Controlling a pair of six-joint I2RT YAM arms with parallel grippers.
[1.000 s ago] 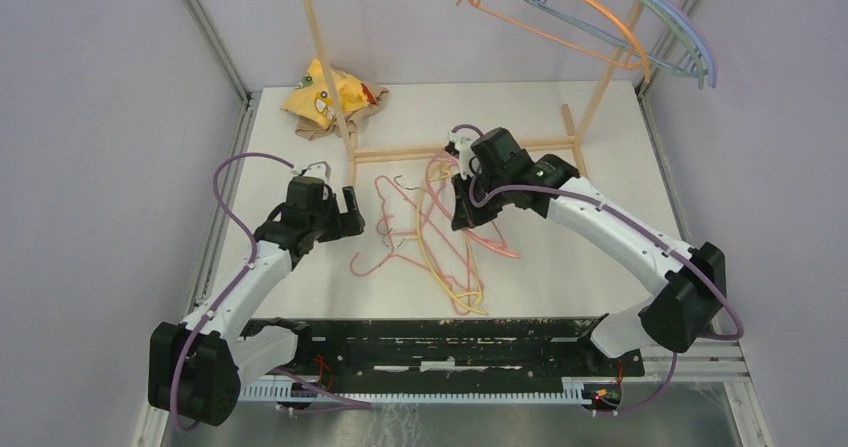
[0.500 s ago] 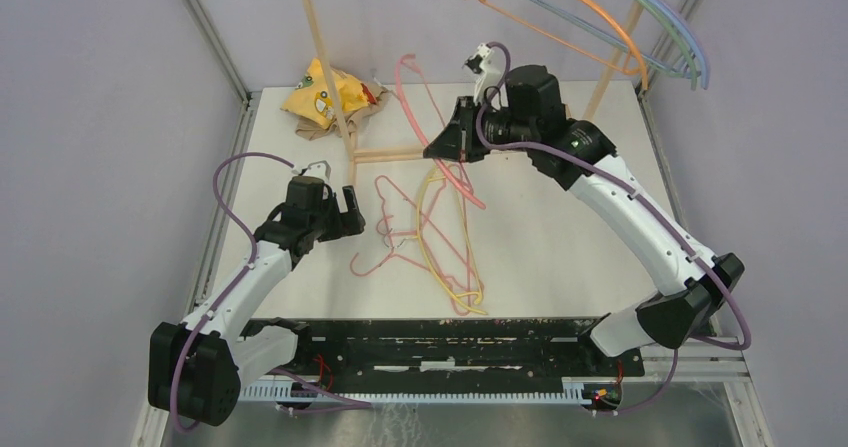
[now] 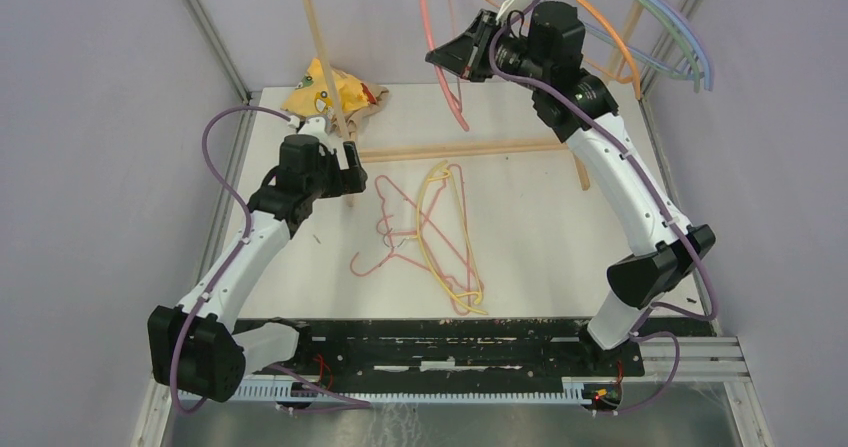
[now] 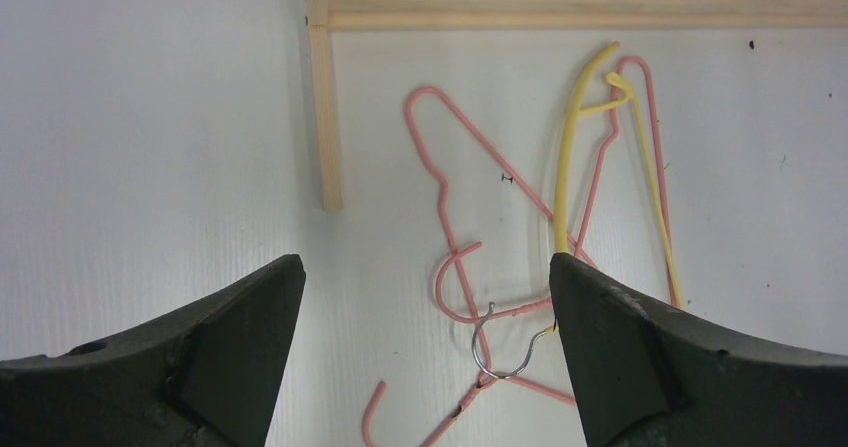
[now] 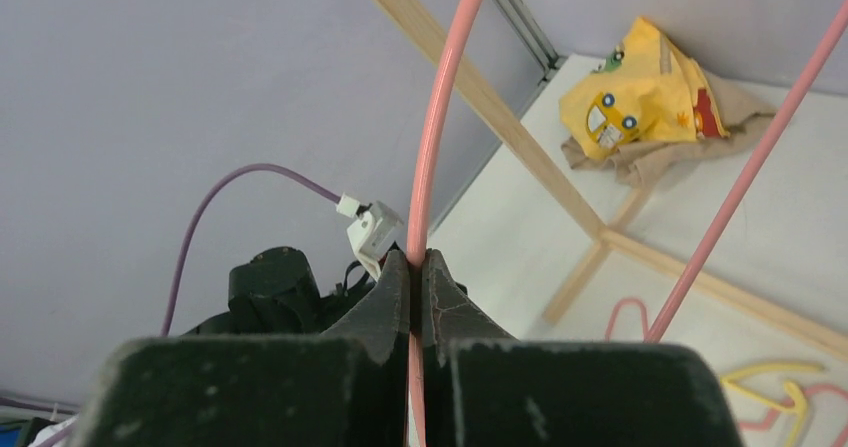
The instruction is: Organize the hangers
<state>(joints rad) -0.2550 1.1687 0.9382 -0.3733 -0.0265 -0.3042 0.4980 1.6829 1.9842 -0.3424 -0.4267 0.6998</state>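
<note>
White table point(image 3: 560, 227), grey walls point(image 3: 100, 117). Thin pink hanger point(image 5: 428, 167) held aloft beside wooden rack point(image 3: 460, 151), pinched between right jaws; left jaws spread wide.

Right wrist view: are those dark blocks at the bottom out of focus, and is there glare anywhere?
Right wrist view: the right gripper, shut on the thin pink hanger, looks soft near the lens; the yellow printed cloth is sharper. Left wrist view: the white table is evenly lit, without glare.
</note>
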